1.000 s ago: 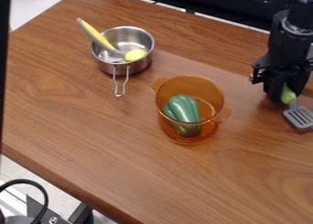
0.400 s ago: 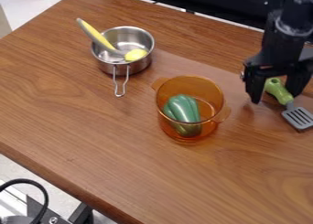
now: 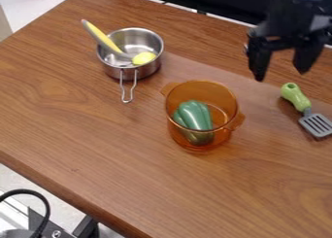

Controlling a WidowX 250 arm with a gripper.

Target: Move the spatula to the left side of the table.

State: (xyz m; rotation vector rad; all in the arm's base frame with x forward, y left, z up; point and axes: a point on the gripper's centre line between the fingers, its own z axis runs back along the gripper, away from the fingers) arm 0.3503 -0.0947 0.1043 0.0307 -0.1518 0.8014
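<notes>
Wooden table (image 3: 129, 149), saucepan (image 3: 146, 71), orange pot (image 3: 219, 98), spatula (image 3: 307, 109)

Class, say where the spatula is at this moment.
In the camera view, the spatula lies on the table near the right edge, to the right of the orange pot and below the open gripper.

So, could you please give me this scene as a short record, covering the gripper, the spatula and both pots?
gripper: open, above the table, up and left of the spatula in the view
spatula: green handle, grey slotted head, lying on the table's right side in the view
steel pot: upper left, wire handle towards the camera
in steel pot: yellow-handled utensil, yellow item
orange pot: see-through, mid-table
in orange pot: green pepper-like item
task: spatula set down at the robot's left
</notes>
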